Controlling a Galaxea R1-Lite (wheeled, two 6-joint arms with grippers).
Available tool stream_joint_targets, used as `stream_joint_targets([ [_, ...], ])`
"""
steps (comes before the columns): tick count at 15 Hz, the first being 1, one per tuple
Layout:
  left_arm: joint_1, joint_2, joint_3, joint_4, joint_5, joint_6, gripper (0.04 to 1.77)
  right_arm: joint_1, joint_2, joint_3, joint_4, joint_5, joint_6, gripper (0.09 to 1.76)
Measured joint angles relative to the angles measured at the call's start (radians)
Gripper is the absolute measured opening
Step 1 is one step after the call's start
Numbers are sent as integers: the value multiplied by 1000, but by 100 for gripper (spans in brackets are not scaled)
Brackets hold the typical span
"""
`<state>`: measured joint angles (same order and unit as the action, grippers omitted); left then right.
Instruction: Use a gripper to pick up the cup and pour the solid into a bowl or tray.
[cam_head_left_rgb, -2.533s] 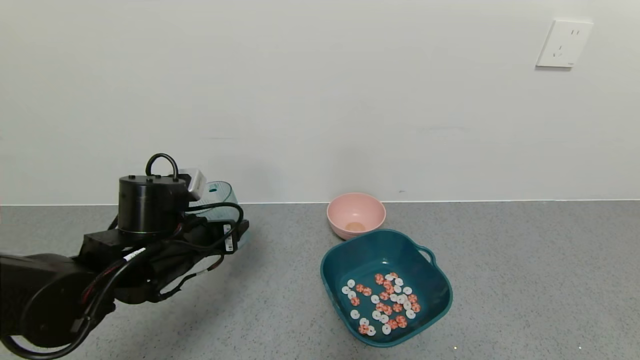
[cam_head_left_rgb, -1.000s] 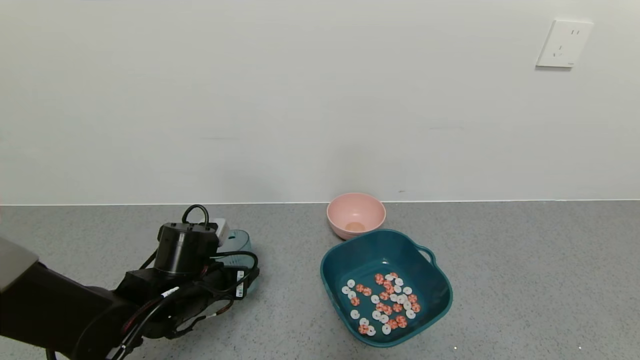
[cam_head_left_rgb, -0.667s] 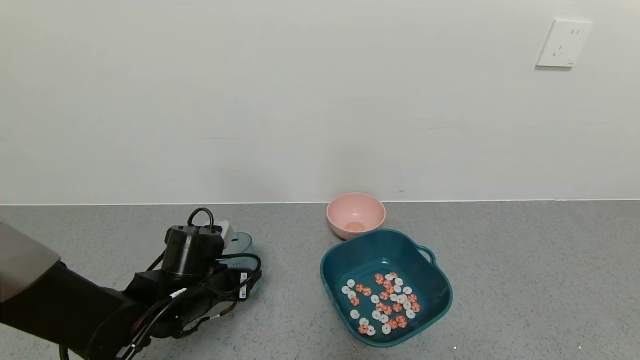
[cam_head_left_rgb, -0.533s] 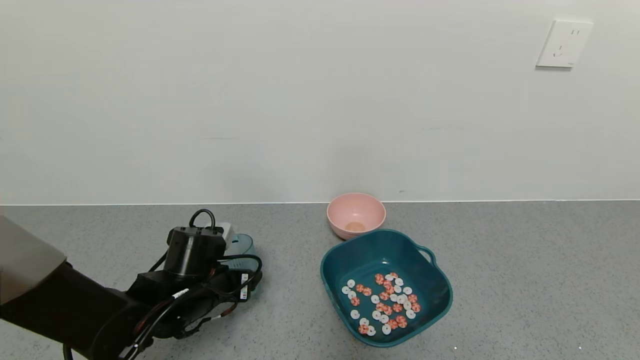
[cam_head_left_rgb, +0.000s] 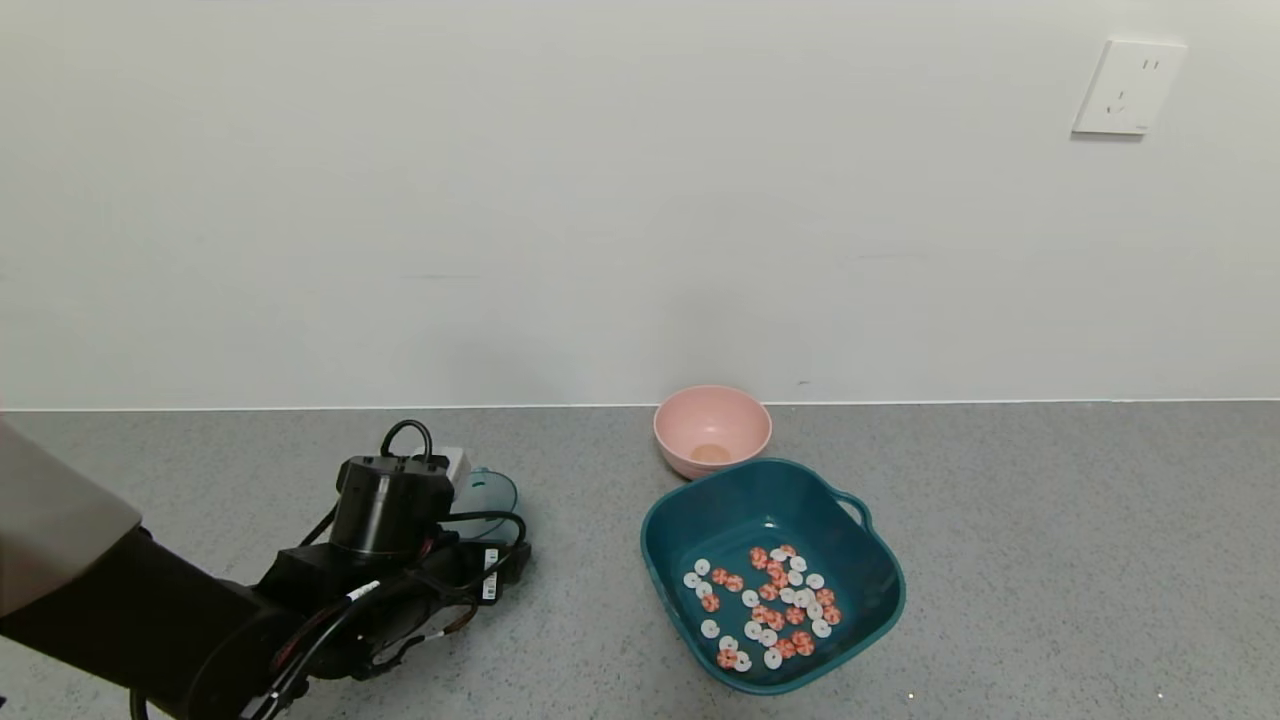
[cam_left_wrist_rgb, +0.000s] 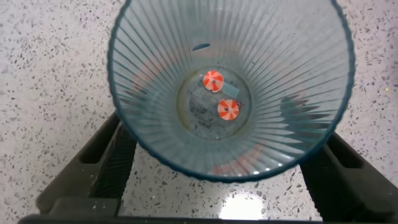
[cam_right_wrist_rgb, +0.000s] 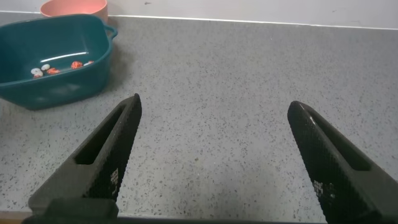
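Observation:
The blue-grey ribbed cup stands upright on the grey table, left of the teal tub. My left gripper is low at the cup. In the left wrist view the cup sits between the spread black fingers, and the gripper is open around it. Two orange-red discs lie on the cup's bottom. Many white and orange-red discs lie in the tub. My right gripper is open and empty over bare table, out of the head view.
A small pink bowl stands just behind the tub, near the wall. A wall socket is at the upper right. The right wrist view shows the tub and the pink bowl off to one side.
The left arm has come down with the cup from a raised position to the table. In the last half second more of the cup's rim shows beside the wrist.

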<state>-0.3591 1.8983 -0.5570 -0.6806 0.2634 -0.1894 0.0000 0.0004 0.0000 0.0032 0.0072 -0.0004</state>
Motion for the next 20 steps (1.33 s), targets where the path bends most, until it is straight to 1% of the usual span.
stream_joint_targets([
  [7,17,-100,11,15,-5,10,167,0,0,0,0,0,0,171],
  [11,17,-220,57,51,-5,45,169,0,0,0,0,0,0,171],
  [13,19,-298,79,109,-5,59,169,0,0,0,0,0,0,171],
  [16,30,-435,98,231,-11,76,170,0,0,0,0,0,0,171],
  [18,47,-535,111,296,-42,89,170,0,0,0,0,0,0,171],
  [20,81,-644,138,347,-87,123,170,0,0,0,0,0,0,171],
])
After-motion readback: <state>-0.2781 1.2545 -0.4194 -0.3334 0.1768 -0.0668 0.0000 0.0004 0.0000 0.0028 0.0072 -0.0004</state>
